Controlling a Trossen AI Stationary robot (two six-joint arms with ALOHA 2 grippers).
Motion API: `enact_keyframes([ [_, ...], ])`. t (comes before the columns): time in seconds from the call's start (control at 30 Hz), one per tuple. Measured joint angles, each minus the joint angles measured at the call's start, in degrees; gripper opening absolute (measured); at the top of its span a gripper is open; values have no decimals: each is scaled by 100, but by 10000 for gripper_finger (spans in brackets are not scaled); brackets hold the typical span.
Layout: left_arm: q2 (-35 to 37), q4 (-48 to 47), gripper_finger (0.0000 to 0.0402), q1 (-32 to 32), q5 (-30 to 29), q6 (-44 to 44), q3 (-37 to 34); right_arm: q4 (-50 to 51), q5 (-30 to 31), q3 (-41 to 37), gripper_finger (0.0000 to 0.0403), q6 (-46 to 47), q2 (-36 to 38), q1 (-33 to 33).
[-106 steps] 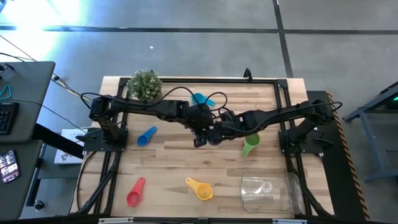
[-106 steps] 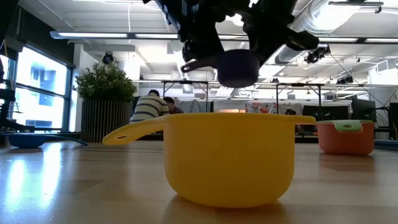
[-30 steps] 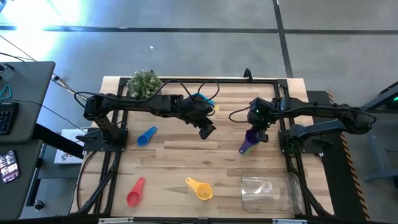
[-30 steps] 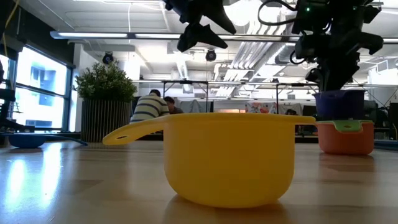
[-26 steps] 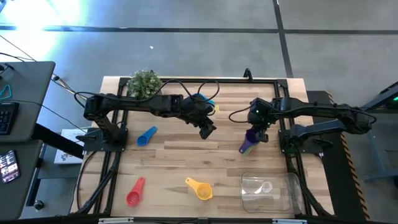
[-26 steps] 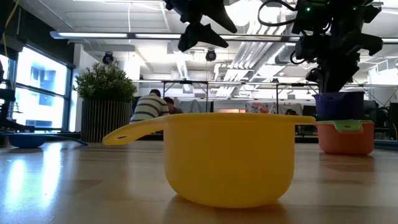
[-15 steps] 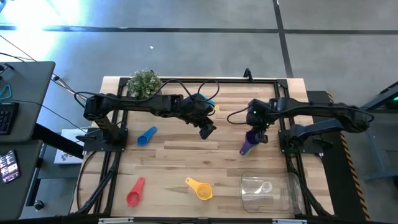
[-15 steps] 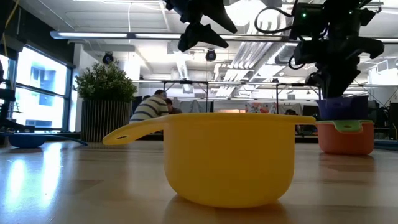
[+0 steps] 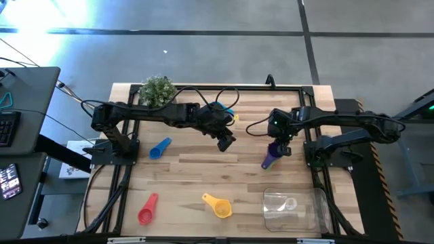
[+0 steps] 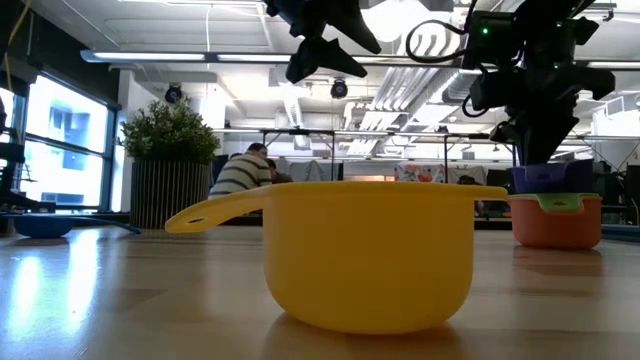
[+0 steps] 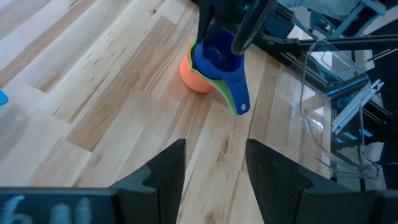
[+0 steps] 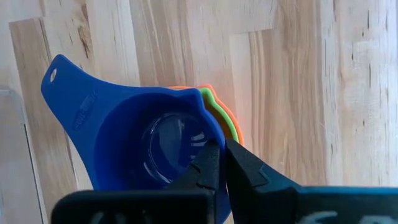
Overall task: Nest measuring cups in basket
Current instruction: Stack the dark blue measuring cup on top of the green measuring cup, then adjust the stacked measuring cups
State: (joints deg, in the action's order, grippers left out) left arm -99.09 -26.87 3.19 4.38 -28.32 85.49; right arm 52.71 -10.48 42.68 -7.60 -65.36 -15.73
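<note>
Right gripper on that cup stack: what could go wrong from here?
1. The right gripper is shut on the rim of the dark blue cup, the top of a stack that is not yet in the basket; lifting by that rim may leave the lower cups behind.
2. The stack's handles stick out to one side, so it may tip on release.

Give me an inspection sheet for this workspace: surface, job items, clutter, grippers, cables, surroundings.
Surface: wooden table, butcher-block top.
Job items: dark blue cup nested in a green and orange stack; blue cup, red cup, yellow cup and teal cup loose; clear basket holds one pale cup.
Clutter: potted plant.
Grippers: left gripper open, raised mid-table; right gripper shut on the dark blue cup's rim.
Cables: black cable looped along the left arm.
Surroundings: desk with keyboard; a seated person behind.
</note>
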Motion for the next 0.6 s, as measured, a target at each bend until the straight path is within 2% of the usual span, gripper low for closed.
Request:
enact_keyframes([
  [0.37,0,-9,159,0,-2,-1,0,-1,10,0,90,-2,0,0],
  [0.6,0,-14,158,1,-2,0,0,272,82,220,109,346,20,0],
])
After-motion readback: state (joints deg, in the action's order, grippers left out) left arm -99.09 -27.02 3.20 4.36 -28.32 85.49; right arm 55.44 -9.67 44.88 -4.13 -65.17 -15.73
